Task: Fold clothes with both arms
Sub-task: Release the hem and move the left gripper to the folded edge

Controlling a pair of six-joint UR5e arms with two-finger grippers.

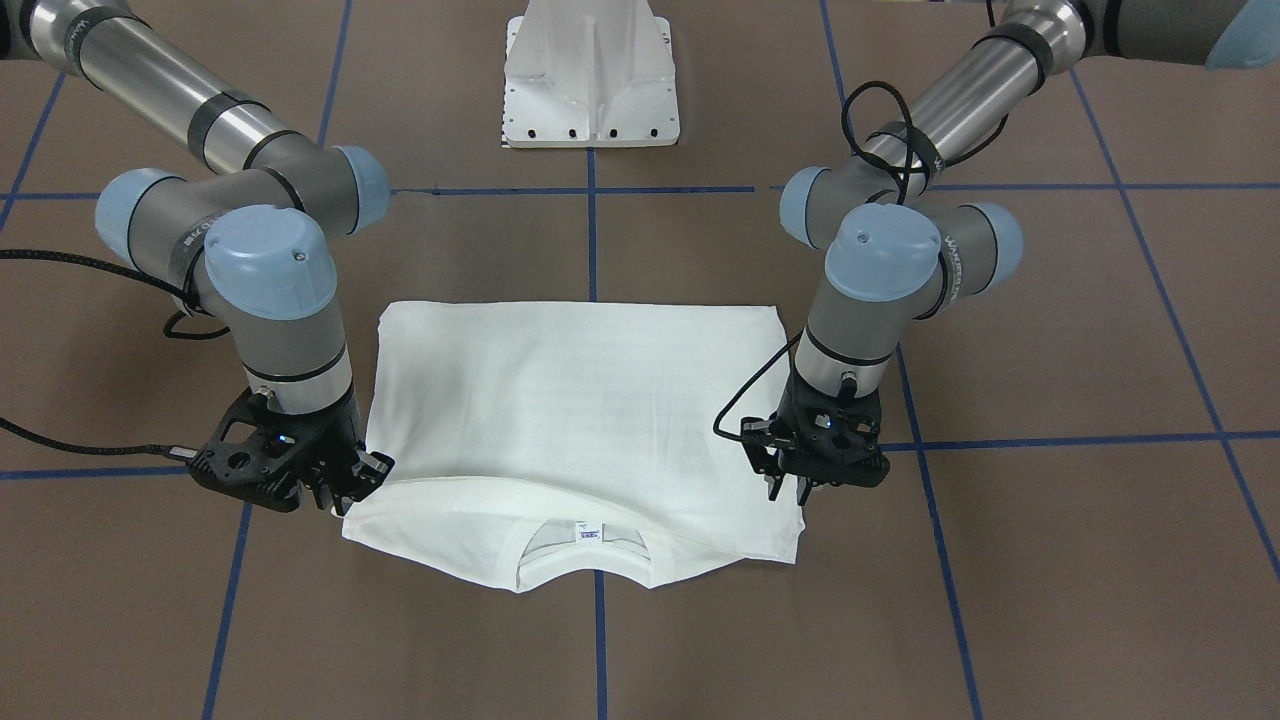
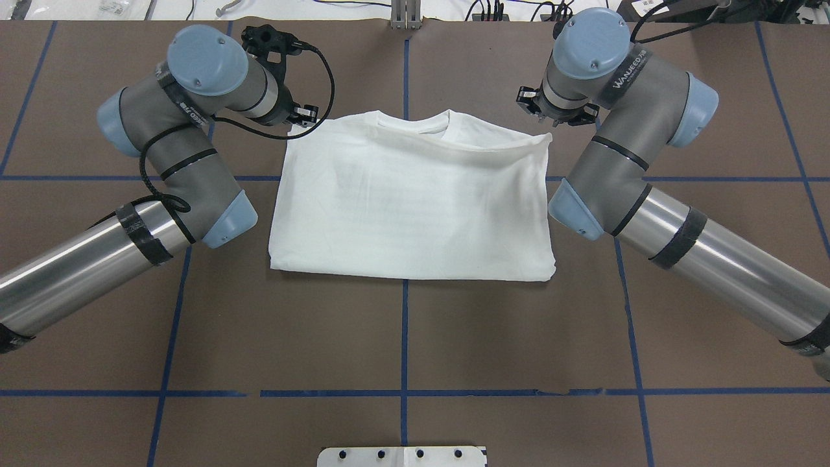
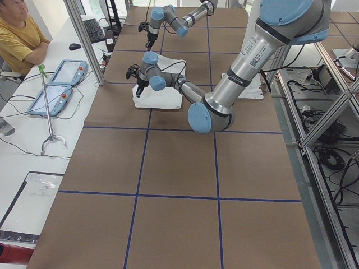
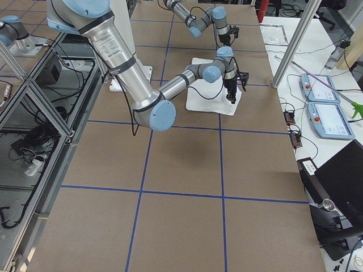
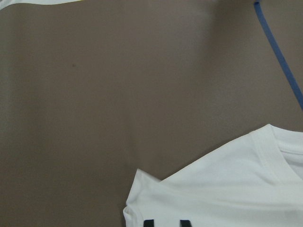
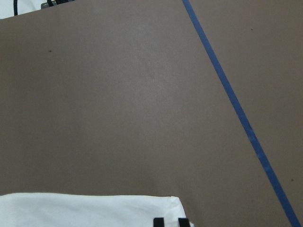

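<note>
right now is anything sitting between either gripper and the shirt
Nothing visible. The left gripper and the right gripper are each right at a collar-end corner of the shirt, with only bare table around them.

One shirt (image 1: 570, 400), two arms, one pedestal base (image 1: 592, 85), two tablets, one person (image 3: 19, 33).

I was working in a robotics lab: aluminium framing (image 3: 331, 185), teach pendants (image 3: 68, 72), blue-taped tabletop (image 2: 402, 337).

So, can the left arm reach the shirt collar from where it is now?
Probably yes: the left tool sits at the shirt corner, and the collar lies uncovered with nothing between them.
</note>
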